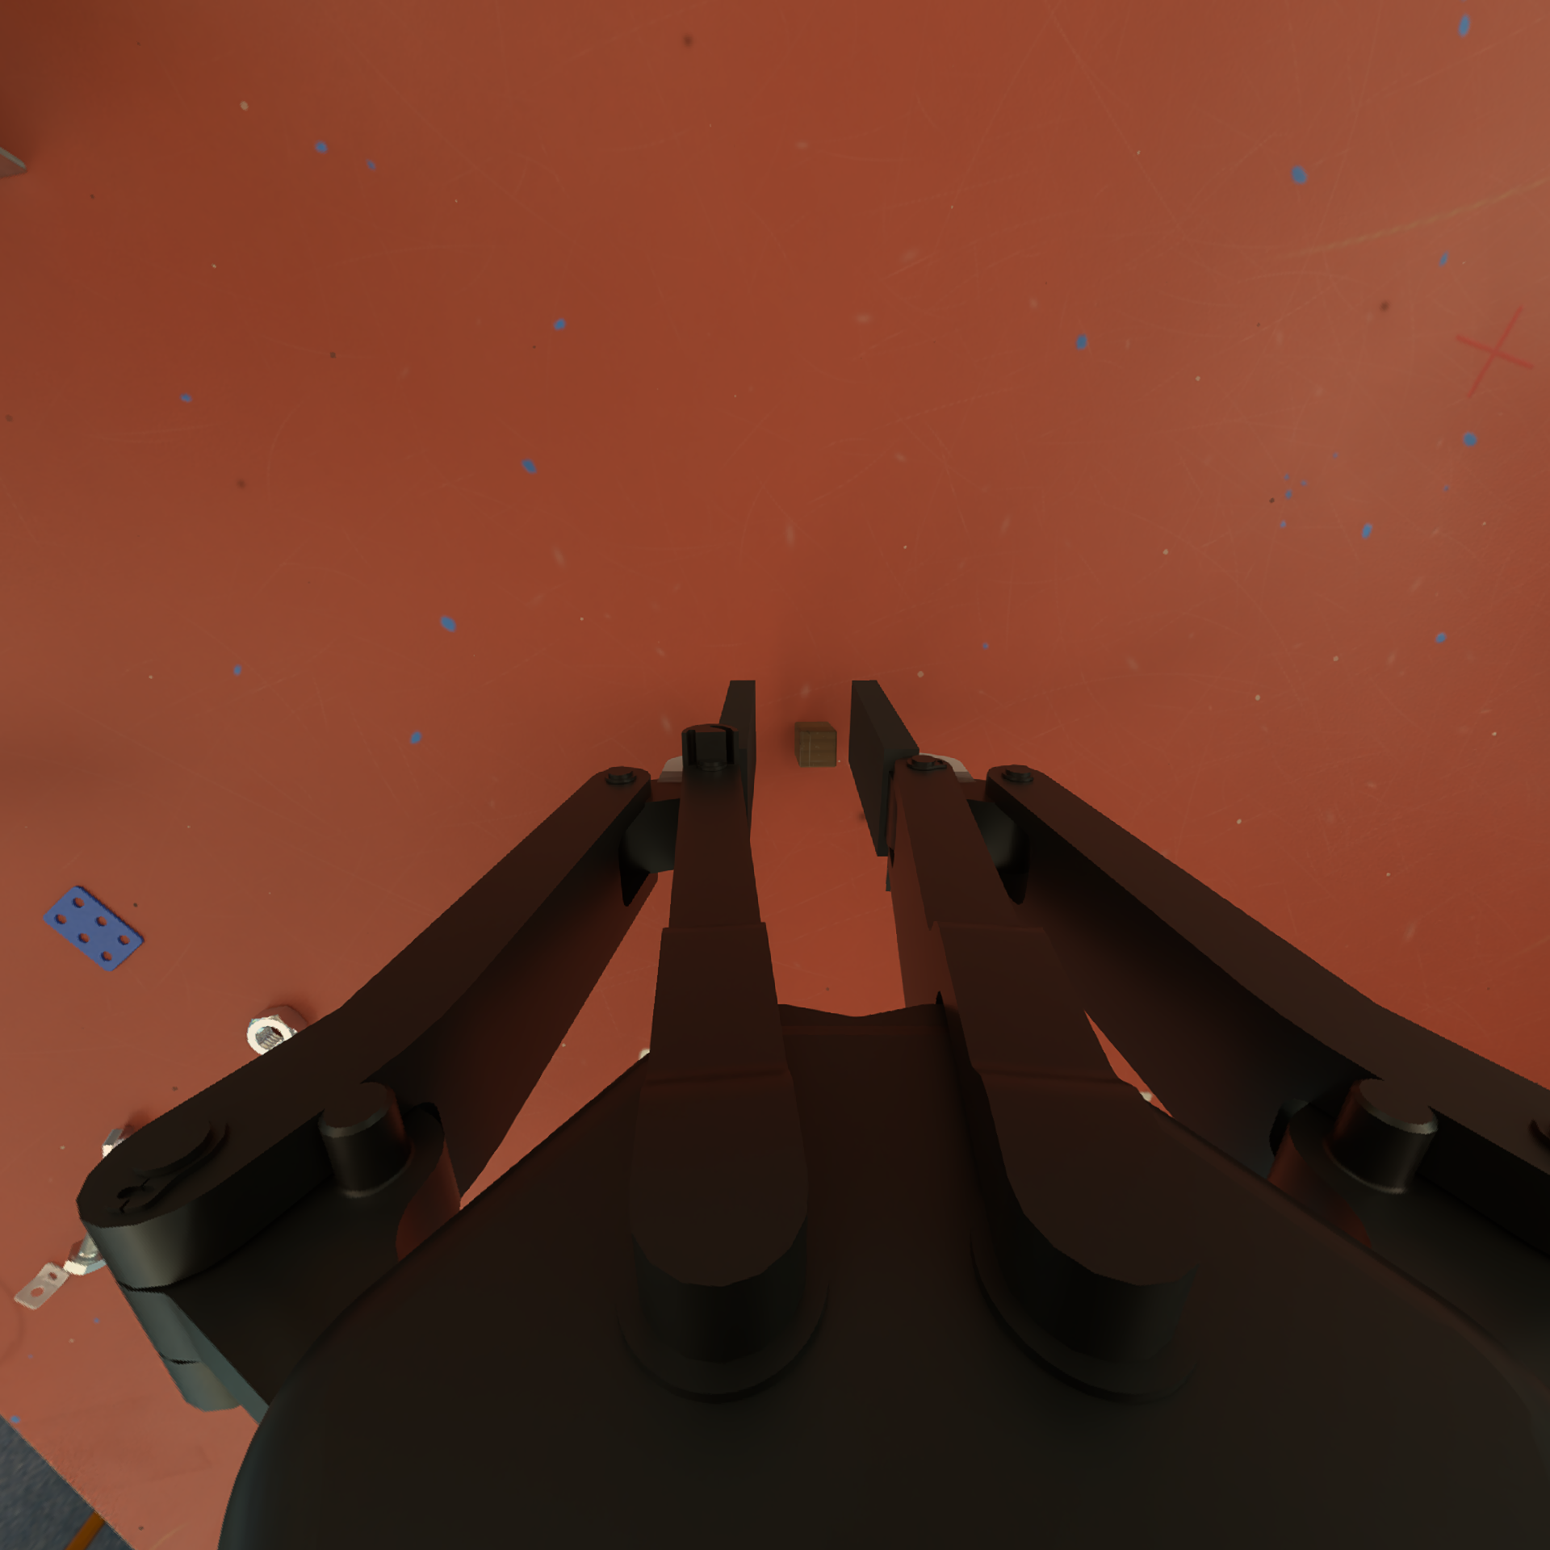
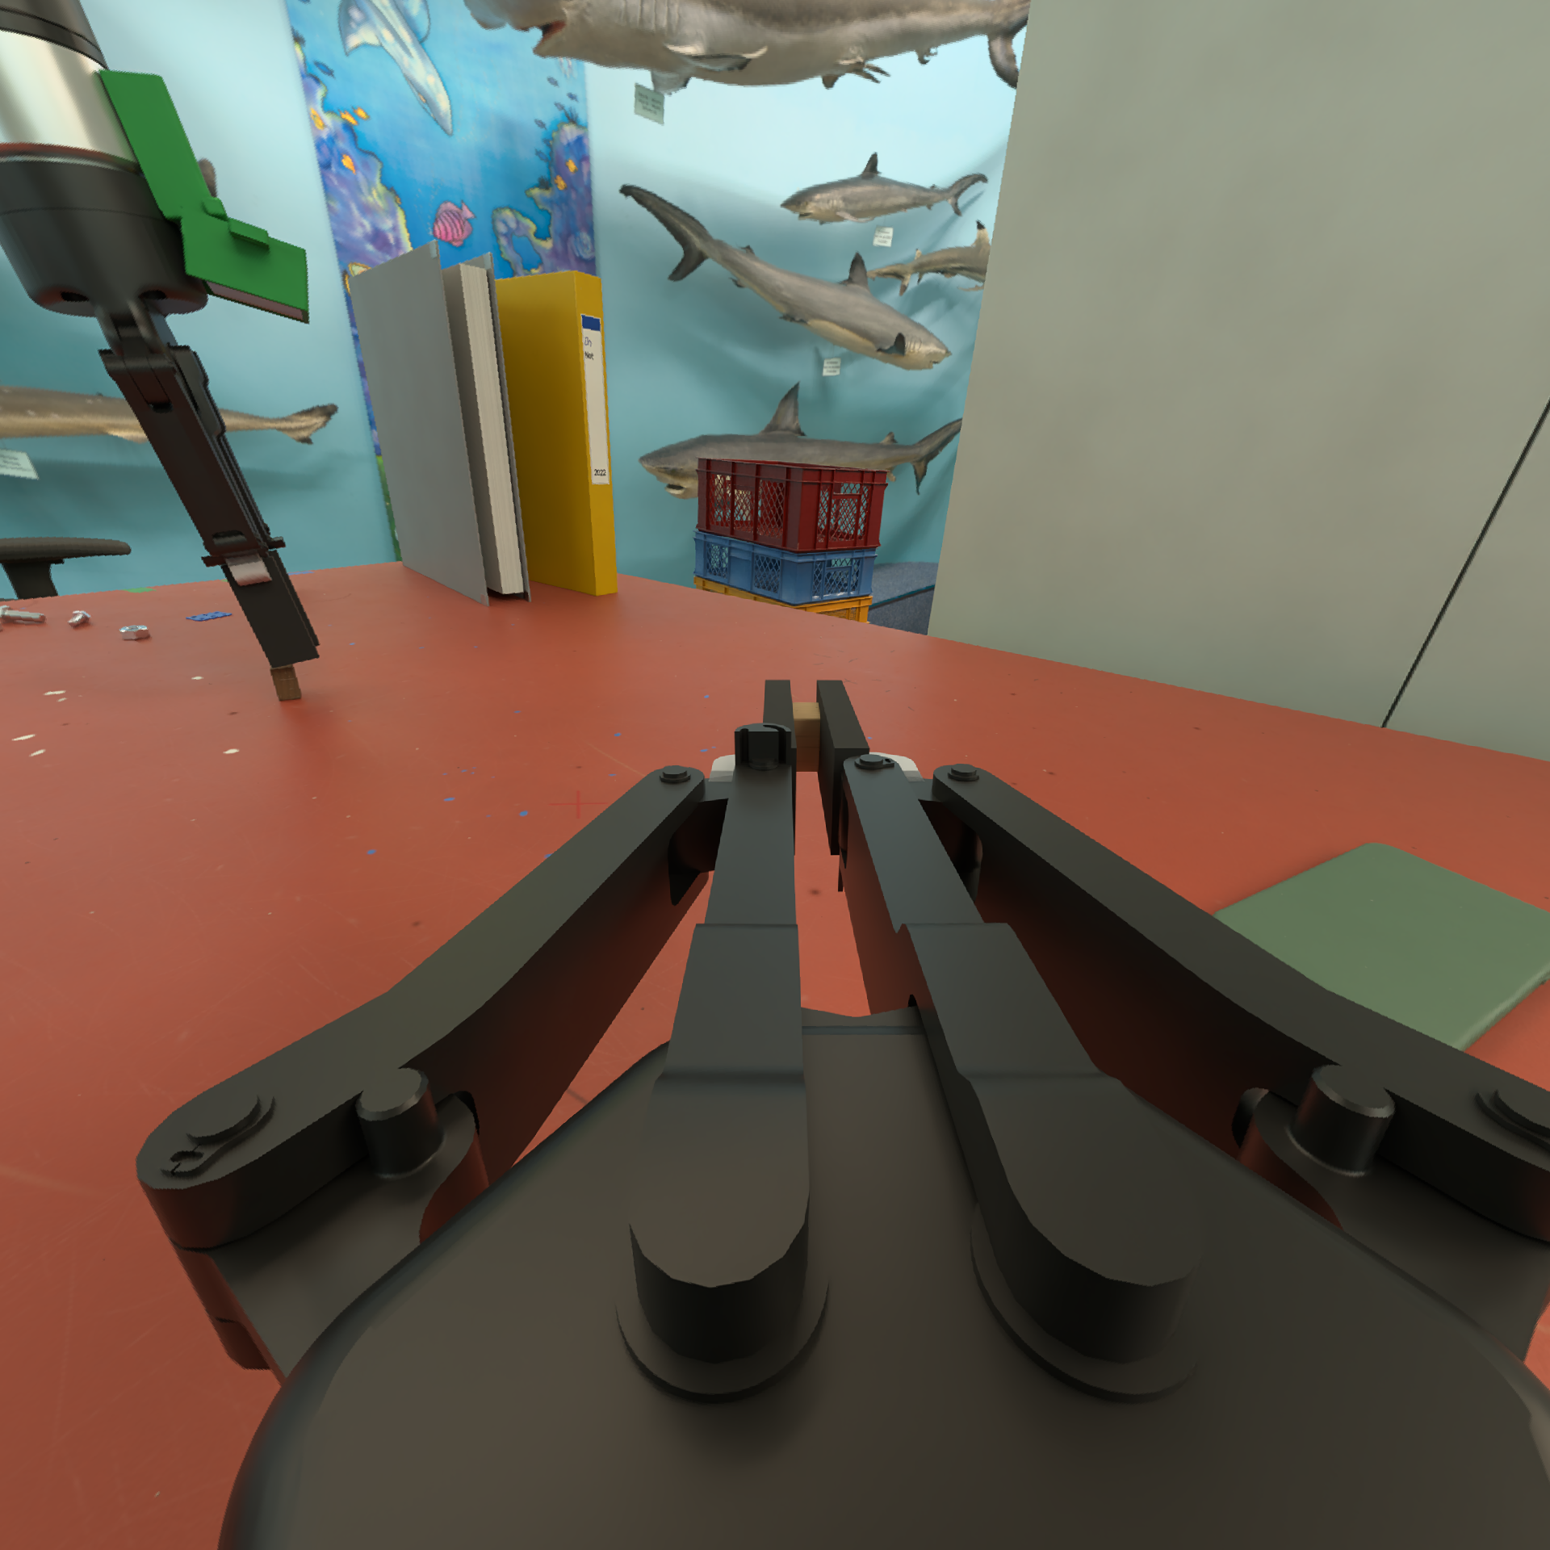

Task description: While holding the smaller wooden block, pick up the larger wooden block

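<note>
In the right wrist view my right gripper [image 2: 803, 696] is shut on a small light wooden block [image 2: 806, 728], held just above the red table [image 2: 503, 797]. My left gripper [image 1: 803, 696] points straight down at the table [image 1: 755, 377] with its fingers [image 1: 872, 738] a little apart. A darker wooden block [image 1: 815, 744] shows in the gap between them, with a sliver of space on each side. The right wrist view shows this left gripper [image 2: 289, 658] far left, with that block [image 2: 288, 683] at its fingertips, resting on the table.
A blue perforated plate [image 1: 92, 927], a nut [image 1: 268, 1032] and a metal bracket [image 1: 42, 1283] lie left of the left gripper. A grey book [image 2: 453, 419] and a yellow binder [image 2: 562, 428] stand at the table's back edge. A green pad [image 2: 1409, 931] lies right. A grey panel [image 2: 1258, 335] stands behind.
</note>
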